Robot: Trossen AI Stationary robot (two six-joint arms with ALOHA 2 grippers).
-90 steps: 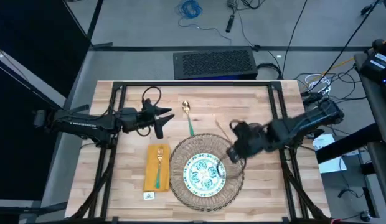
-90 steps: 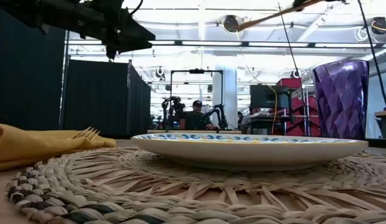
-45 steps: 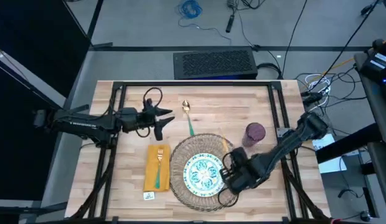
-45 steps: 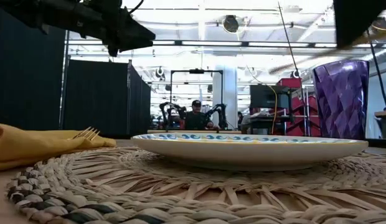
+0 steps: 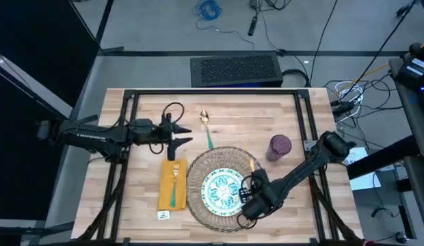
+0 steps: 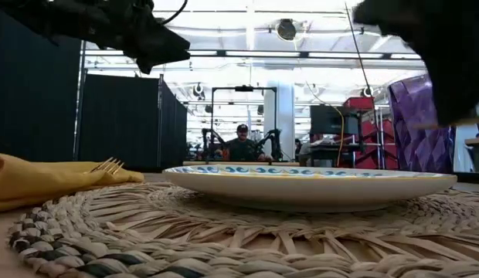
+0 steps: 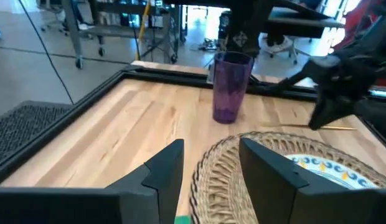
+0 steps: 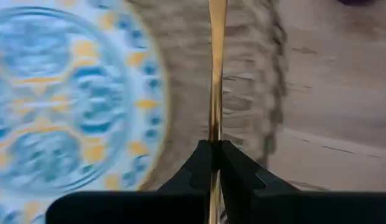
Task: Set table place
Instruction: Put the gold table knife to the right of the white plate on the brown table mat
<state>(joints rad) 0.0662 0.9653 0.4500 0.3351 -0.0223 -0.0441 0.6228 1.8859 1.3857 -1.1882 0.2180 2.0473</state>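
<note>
Overhead looks straight down; low camera sits at mat level — both share the plate [image 5: 223,189].

Off-table items: black perforated panel [image 5: 235,70] on grey floor, coiled blue cable [image 5: 208,9] beyond it, black curtain partition [image 6: 120,120], seated person [image 6: 241,144] in background.

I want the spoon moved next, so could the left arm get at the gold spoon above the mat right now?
Probably yes: the left gripper hovers open beside the spoon, with bare table between them and nothing over it. The right gripper is busy, shut on a gold utensil.
</note>
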